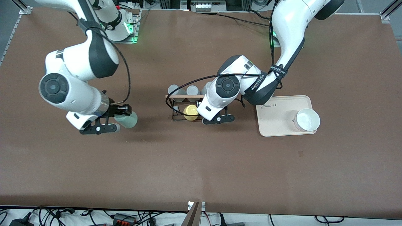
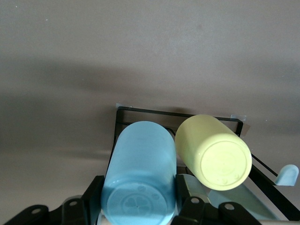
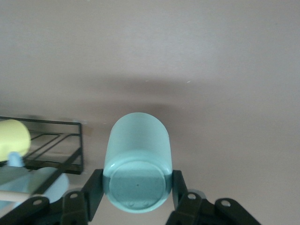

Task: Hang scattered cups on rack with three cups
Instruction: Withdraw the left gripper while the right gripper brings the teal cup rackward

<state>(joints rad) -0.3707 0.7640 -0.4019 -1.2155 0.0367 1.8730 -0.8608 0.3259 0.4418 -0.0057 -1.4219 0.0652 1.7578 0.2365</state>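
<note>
- The sage-green cup (image 1: 128, 120) is clamped between the closed fingers of the right gripper (image 1: 123, 110), well apart from the rack (image 1: 176, 108), toward the right arm's end of the bench (image 1: 201, 166); a slip is possible in transit.
- The blue cup (image 2: 138, 180) is gripped in the left gripper (image 2: 140, 206) at the rack, just beside the yellow cup (image 1: 190, 112); a knock is risked.
- The blue cup is shown only in the left wrist view; in the front view it is hidden by the arm.

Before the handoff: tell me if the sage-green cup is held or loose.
Held: the right gripper clamps the sage-green cup, fingers on both sides.
</note>
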